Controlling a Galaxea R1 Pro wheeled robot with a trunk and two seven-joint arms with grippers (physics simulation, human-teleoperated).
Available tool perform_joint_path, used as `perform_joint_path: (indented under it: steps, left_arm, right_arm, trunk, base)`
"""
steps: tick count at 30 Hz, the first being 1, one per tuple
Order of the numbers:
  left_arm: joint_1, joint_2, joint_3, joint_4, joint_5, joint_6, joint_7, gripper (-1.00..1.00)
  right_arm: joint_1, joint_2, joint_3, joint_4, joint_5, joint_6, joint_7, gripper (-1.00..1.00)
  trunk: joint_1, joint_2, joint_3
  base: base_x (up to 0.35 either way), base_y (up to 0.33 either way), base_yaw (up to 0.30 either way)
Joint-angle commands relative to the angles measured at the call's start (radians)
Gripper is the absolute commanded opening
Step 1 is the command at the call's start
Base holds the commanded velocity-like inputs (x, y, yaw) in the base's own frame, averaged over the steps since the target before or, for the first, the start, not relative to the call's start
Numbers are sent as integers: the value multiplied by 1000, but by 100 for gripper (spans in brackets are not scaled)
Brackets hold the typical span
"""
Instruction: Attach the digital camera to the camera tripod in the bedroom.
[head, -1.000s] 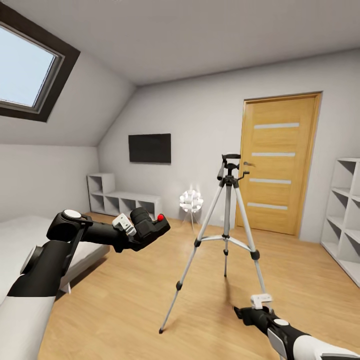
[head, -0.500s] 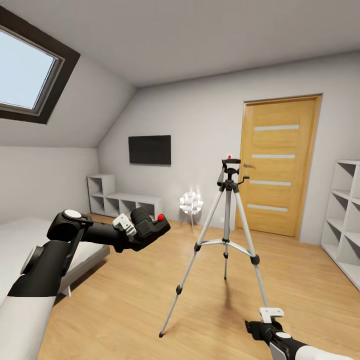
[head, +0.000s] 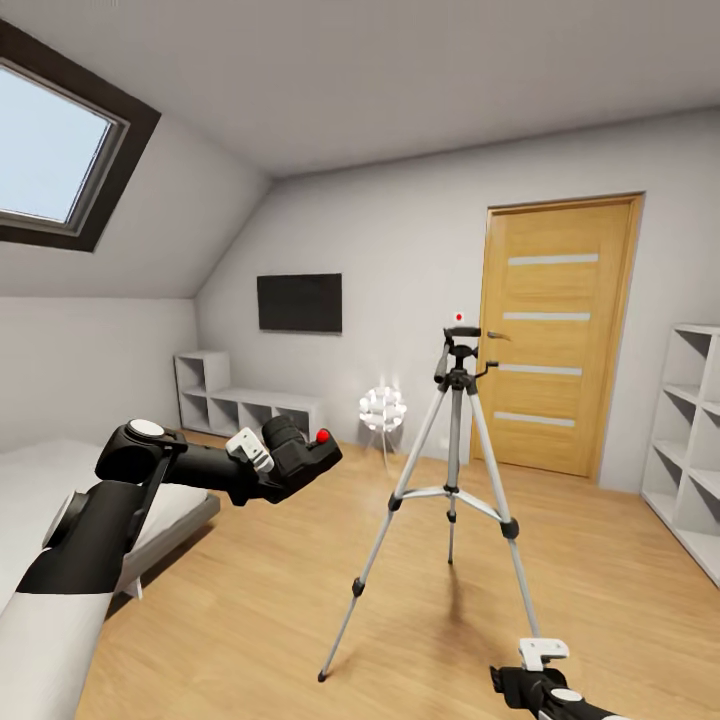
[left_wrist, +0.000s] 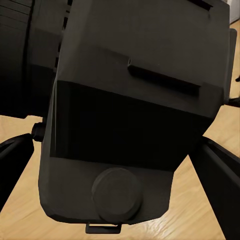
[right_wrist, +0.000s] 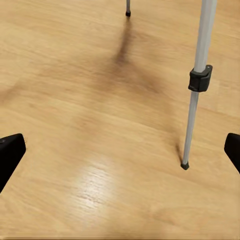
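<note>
Beside camera tripod (head: 452, 478), left gripper (head: 285, 462) holds digital camera (head: 300, 455) (aloft)

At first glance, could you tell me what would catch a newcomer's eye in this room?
The silver camera tripod stands mid-floor before the wooden door. To its left, the left tool holds the black digital camera, with its red button, above the floor. A skylight glows at upper left.

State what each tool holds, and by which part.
Left tool grips the digital camera by its body, lens end nearest the wrist. Right tool is open, holding nothing.
</note>
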Motion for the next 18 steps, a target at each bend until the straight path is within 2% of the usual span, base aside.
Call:
perform_joint_path:
  steps: [1,7,18]
  left_arm:
    - [-1,0,-1,-1,-10,11,-10,-100]
    - [-2,-1,-3,0,-10,11,-9,-100]
    - [-1,-5,-12,13,-11,11,-9,-100]
  right_arm:
    - [1,2,0,5,-1,-8,0,100]
    - [14,16,0,5,-1,-8,-2,100]
    - [20,19,0,5,-1,-6,-3,100]
  trunk:
    - [-4,6,2]
    - [-27,48,21]
    - [-69,125,55]
  base:
    - [0,0,0]
    - [0,0,0]
    - [0,0,0]
